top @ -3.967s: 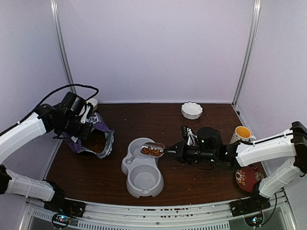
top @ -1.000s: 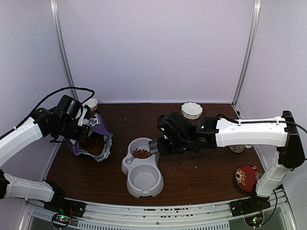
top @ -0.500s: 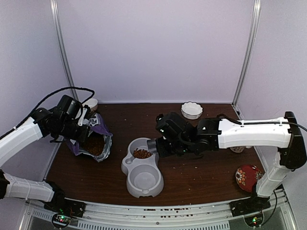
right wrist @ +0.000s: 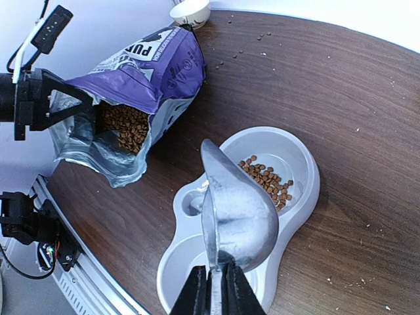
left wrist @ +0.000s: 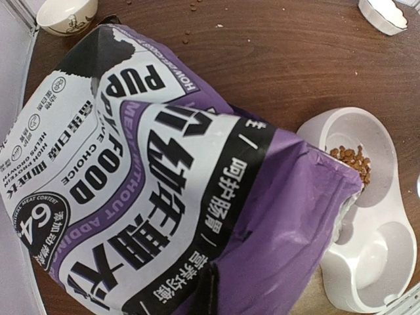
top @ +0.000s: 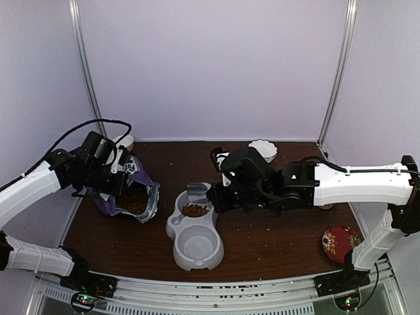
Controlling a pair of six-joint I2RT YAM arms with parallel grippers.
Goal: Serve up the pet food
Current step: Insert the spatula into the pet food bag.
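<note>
Kibble [right wrist: 266, 180] — near right gripper [right wrist: 215, 285]

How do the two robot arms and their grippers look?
The left arm and right arm have white shells and black joints. A black cable loops above the left one. The left gripper and right gripper are black.

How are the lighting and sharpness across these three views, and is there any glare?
Top external: soft, even light, only faint shadows beside the double bowl. Left wrist: the purple bag dominates the frame, print sharp. Right wrist: mild sheen on the metal scoop, no harsh glare; kibble looks crisp.
</note>
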